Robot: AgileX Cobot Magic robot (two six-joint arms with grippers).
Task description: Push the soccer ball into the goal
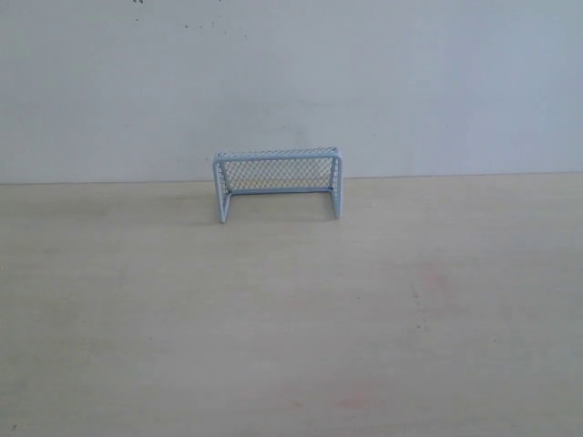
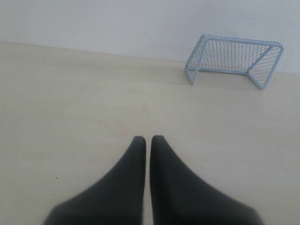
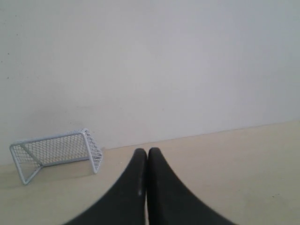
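Observation:
The goal [image 1: 278,182], a small light blue frame with fine mesh, stands at the back of the wooden table against the wall, its mouth facing the front. It also shows in the left wrist view [image 2: 234,58] and in the right wrist view [image 3: 54,152]. No soccer ball is visible in any view. My left gripper [image 2: 148,138] is shut, black fingers nearly touching, empty, well short of the goal. Likewise shut and empty, my right gripper [image 3: 147,151] hovers to one side of the goal. Neither gripper appears in the exterior view.
The light wooden table [image 1: 291,319] runs back to a plain white wall [image 1: 291,82]. Nothing else stands on it in these views.

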